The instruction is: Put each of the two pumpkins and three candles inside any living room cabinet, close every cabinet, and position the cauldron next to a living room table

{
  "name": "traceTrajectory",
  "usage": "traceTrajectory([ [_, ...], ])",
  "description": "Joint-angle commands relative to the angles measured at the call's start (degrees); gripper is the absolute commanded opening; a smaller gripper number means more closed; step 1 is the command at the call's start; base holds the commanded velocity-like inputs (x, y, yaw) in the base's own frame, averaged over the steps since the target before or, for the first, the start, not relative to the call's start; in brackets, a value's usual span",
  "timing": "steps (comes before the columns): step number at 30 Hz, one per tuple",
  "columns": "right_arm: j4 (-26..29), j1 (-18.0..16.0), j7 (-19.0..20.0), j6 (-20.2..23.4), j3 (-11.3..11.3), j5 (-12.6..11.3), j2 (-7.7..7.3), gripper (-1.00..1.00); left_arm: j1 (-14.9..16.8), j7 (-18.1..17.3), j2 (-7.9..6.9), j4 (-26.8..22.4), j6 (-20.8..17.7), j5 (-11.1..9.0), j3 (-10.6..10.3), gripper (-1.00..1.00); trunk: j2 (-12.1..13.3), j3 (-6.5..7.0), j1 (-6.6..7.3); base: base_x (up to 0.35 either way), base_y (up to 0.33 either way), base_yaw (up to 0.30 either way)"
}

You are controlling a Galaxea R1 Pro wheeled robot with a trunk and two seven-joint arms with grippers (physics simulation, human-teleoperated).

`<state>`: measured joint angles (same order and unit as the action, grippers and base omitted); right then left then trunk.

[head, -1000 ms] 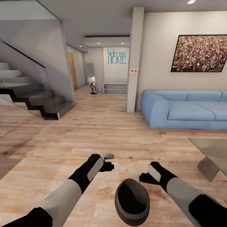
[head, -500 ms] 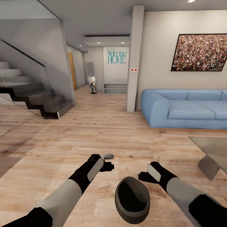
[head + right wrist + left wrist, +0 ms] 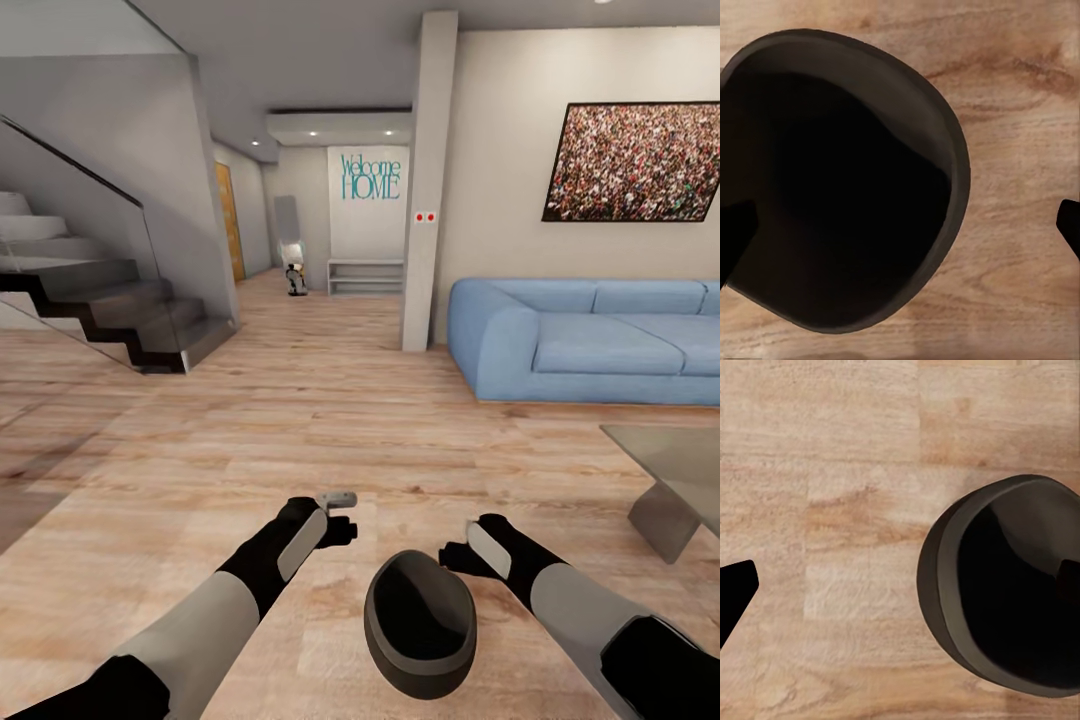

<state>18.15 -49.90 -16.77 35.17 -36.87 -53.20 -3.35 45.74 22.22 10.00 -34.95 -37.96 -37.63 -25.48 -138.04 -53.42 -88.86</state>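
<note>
Black cauldron (image 3: 420,624) is seen on the plank floor (image 3: 200,450) between the left gripper (image 3: 343,515) and right gripper (image 3: 455,556), jaw spread not discernible, well short of the table (image 3: 670,455), so tipping by an off-centre push is judged possible.

cauldron (image 3: 420,625) between both arms | table (image 3: 672,460) right | sofa (image 3: 590,340) behind table | stairs (image 3: 95,310) left
</note>
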Motion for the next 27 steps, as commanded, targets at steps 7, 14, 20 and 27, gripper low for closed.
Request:
traceTrajectory([
  [7,0.21,-0.03,2.76,0.34,-0.56,-0.59,-0.28,1.00,-0.02,0.62,0.00,-0.03,0.59,-0.63,-2.87,1.00,-2.85,-1.32,-1.53,0.000,0.000,0.000],
  [14,0.22,-0.03,2.96,0.49,-0.70,-0.59,-0.83,1.00,-0.03,0.75,0.00,-0.03,0.60,-2.91,-3.60,1.00,-5.21,-2.63,-2.85,0.000,0.000,0.000],
  [20,0.28,-0.03,3.15,0.34,-0.91,-0.59,-0.91,1.00,-0.04,1.01,0.00,-0.04,0.65,-7.13,-8.63,1.00,-5.29,-3.96,-3.00,0.000,0.000,0.000],
  [27,0.31,-0.03,6.23,0.22,-0.92,-0.59,-0.94,1.00,0.00,1.07,0.00,-0.05,0.69,-8.28,-9.36,1.00,-5.39,-5.51,-3.18,0.000,0.000,0.000],
])
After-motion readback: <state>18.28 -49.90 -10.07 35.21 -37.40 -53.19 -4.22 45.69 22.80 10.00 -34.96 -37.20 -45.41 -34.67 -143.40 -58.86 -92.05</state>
